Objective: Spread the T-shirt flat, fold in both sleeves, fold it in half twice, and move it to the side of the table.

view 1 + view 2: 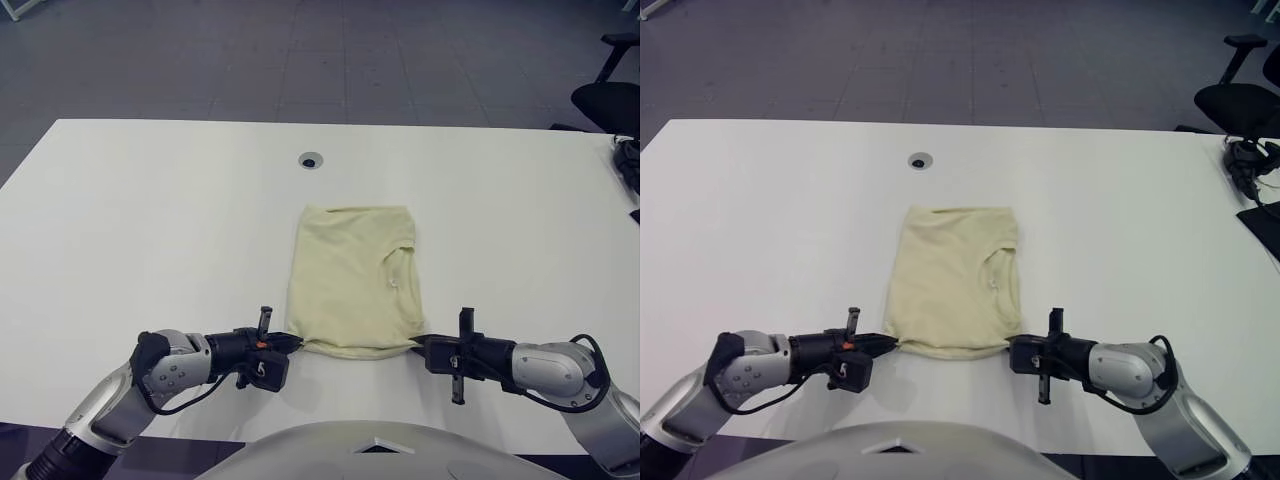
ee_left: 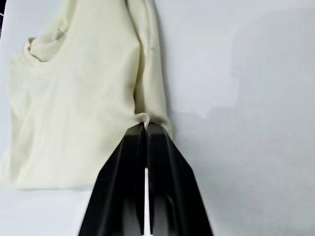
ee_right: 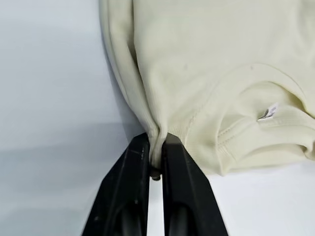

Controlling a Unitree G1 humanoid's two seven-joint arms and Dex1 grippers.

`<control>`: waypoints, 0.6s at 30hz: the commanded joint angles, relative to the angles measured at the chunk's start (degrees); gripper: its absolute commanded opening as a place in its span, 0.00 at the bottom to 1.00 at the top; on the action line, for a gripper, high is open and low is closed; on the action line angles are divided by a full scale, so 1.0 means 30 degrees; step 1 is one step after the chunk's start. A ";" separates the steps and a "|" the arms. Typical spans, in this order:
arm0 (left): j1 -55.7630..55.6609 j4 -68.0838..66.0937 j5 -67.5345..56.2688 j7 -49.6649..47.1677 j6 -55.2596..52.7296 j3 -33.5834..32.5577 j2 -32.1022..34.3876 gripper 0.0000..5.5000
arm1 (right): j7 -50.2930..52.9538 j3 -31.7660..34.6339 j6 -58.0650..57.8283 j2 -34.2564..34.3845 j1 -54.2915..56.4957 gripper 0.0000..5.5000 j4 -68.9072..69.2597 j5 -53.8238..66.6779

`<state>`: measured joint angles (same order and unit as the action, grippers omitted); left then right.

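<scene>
**One folded T-shirt, pinched at both near corners**

A small white tag [image 3: 268, 113] sat inside the collar of the T-shirt [image 1: 350, 280]. Any print on it was too small to read.

There was one T-shirt, pale yellow, lying on the white tabletop [image 1: 150, 220]. It was folded into a tall rectangle, with the collar opening showing on its right half. One round cable hole [image 1: 311, 160] lay just beyond the T-shirt's far edge. One black office chair [image 1: 610, 95] stood on the floor well beyond the T-shirt and to its right. A bundle of dark cables [image 1: 1245, 165] lay at the tabletop's edge, well to the right of the T-shirt.

Two claws were at work, one at each near corner of the T-shirt. The left claw [image 1: 293, 343] was at the near left corner. Its two black fingers [image 2: 160, 147] were pressed almost together, with a thin fold of cloth caught between the tips. The right claw [image 1: 420, 343] was at the near right corner. Its fingers [image 3: 174, 162] were closed to a narrow slit around a bunched ridge of fabric, just beside the collar. Both arms lay low along the near side of the T-shirt, pointing inward toward it from either side.
</scene>
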<state>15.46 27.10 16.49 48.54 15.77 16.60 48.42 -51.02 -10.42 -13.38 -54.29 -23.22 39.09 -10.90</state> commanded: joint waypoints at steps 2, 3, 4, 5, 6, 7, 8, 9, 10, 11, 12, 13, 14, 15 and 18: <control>0.1230 0.3342 -0.5761 0.1827 -0.1832 -0.2320 0.1535 0.00 | -0.2593 0.3625 0.1359 -0.1869 -0.1080 0.03 0.1279 0.3264; 0.1499 0.3617 -0.6551 0.2128 -0.2027 -0.2980 0.1935 0.00 | -0.3315 0.4721 0.1444 -0.2149 -0.1553 0.03 0.1663 0.4099; 0.1914 0.3887 -0.7250 0.2392 -0.2229 -0.3763 0.2288 0.00 | -0.4144 0.5876 0.1612 -0.2452 -0.1976 0.03 0.1945 0.4942; 0.2295 0.4149 -0.7832 0.2585 -0.2416 -0.4450 0.2564 0.00 | -0.4876 0.6872 0.1725 -0.2675 -0.2341 0.03 0.2168 0.5660; 0.2736 0.4414 -0.8356 0.2785 -0.2565 -0.5154 0.2777 0.00 | -0.5596 0.7833 0.1717 -0.2837 -0.2589 0.03 0.2414 0.6399; 0.3207 0.4712 -0.8937 0.3006 -0.2724 -0.5820 0.2938 0.00 | -0.6182 0.8645 0.1588 -0.2953 -0.2704 0.03 0.2679 0.7100; 0.3701 0.5023 -0.9632 0.3263 -0.2848 -0.6448 0.3059 0.00 | -0.6674 0.9336 0.1468 -0.3031 -0.2784 0.03 0.2925 0.7690; 0.4185 0.5327 -1.0368 0.3566 -0.2971 -0.7064 0.3142 0.00 | -0.7081 0.9927 0.1348 -0.3088 -0.2809 0.03 0.3123 0.8205; 0.4587 0.5564 -1.1007 0.3873 -0.3038 -0.7653 0.3210 0.00 | -0.7382 1.0382 0.1250 -0.3110 -0.2826 0.03 0.3313 0.8636; 0.4912 0.5758 -1.1495 0.4118 -0.3123 -0.8193 0.3285 0.00 | -0.7635 1.0751 0.1135 -0.3121 -0.2811 0.03 0.3484 0.9054; 0.5147 0.5887 -1.1877 0.4359 -0.3238 -0.8686 0.3359 0.00 | -0.7882 1.1107 0.1020 -0.3111 -0.2841 0.03 0.3691 0.9433; 0.5349 0.5964 -1.2160 0.4605 -0.3308 -0.9086 0.3419 0.00 | -0.8183 1.1542 0.0909 -0.3076 -0.2968 0.03 0.3961 0.9860; 0.5562 0.6064 -1.2484 0.4844 -0.3400 -0.9399 0.3438 0.00 | -0.8500 1.1971 0.0814 -0.3021 -0.3105 0.03 0.4192 1.0265; 0.5789 0.6185 -1.2918 0.5126 -0.3494 -0.9711 0.3427 0.00 | -0.8831 1.2509 0.0622 -0.2951 -0.3291 0.03 0.4501 1.0750; 0.6443 0.6637 -1.4014 0.5780 -0.3828 -1.0429 0.3270 0.00 | -0.9539 1.3754 -0.0098 -0.2997 -0.3377 0.03 0.5085 1.2022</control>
<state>33.37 45.69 -23.42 64.40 5.43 -12.77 57.59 -78.19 27.90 -12.07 -62.80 -33.15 52.96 22.69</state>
